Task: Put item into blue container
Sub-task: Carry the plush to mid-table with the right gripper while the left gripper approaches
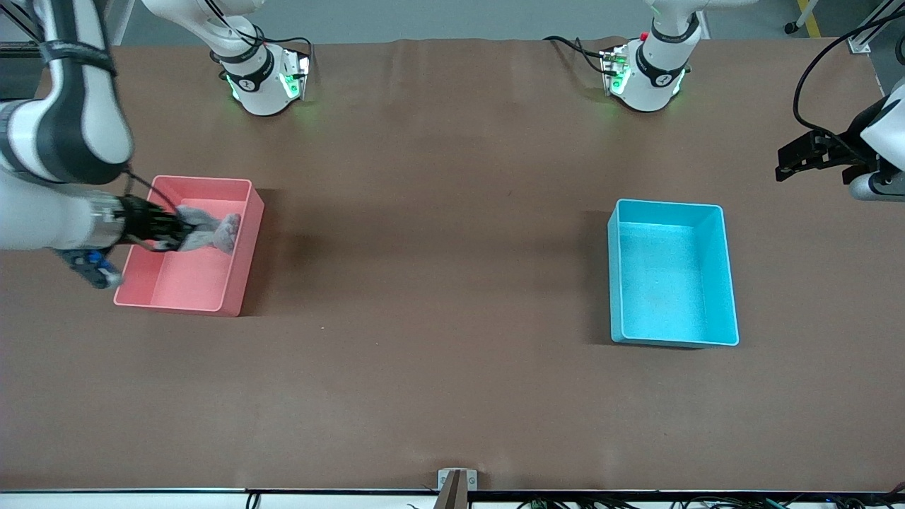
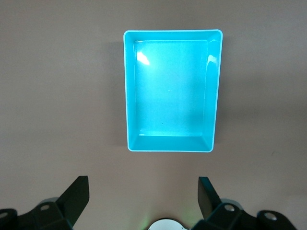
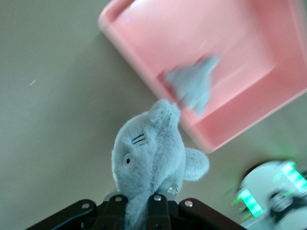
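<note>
Now my right gripper (image 1: 185,230) grasps the plush shark (image 1: 212,230) above the pink bin (image 1: 233,283); my left gripper (image 2: 144,199) waits released, well clear of the blue container (image 1: 714,212).

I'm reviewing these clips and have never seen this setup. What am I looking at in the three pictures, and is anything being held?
Two white robot arms stand at a brown table. The wide picture looks down from across the table; the other two come from cameras on each arm's wrist. On the table sit a pink bin, toward the right arm's end, and an empty blue container, toward the left arm's end. The right gripper is over the pink bin, shut on a grey plush toy, lifted clear of the bin. The left gripper waits open, off beside the blue container, its camera looking down on it.
</note>
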Action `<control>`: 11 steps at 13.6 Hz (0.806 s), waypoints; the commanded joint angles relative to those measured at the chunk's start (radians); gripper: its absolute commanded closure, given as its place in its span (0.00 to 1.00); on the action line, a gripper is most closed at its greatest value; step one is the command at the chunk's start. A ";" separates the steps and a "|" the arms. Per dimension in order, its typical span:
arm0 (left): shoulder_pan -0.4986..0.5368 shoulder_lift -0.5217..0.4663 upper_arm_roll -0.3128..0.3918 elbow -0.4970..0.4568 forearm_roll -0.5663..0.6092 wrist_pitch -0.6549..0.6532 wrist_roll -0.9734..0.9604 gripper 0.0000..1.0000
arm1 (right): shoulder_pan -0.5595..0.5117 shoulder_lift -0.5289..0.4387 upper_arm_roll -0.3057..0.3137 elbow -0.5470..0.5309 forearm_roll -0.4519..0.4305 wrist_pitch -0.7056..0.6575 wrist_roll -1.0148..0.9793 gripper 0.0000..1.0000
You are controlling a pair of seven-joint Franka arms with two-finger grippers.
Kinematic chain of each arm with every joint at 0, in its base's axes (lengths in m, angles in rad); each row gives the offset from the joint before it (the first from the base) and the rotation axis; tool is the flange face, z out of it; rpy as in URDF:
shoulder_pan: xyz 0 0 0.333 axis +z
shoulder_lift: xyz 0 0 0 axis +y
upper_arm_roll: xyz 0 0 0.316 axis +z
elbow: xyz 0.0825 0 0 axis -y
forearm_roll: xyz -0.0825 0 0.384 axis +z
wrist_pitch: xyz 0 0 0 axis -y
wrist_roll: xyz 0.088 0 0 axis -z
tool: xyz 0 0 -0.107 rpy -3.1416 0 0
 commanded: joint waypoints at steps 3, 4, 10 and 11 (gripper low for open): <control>-0.007 0.054 -0.005 0.021 -0.007 -0.006 0.005 0.00 | 0.246 0.002 -0.009 0.019 0.102 0.135 0.378 1.00; -0.015 0.075 -0.011 0.021 -0.003 -0.002 -0.010 0.00 | 0.298 0.005 -0.009 0.019 0.102 0.180 0.444 1.00; -0.093 0.241 -0.051 0.014 -0.013 0.092 -0.147 0.00 | 0.527 0.120 -0.011 0.015 0.087 0.434 0.740 1.00; -0.093 0.264 -0.077 0.011 -0.013 0.110 -0.182 0.00 | 0.556 0.148 -0.011 0.015 0.087 0.474 0.771 0.99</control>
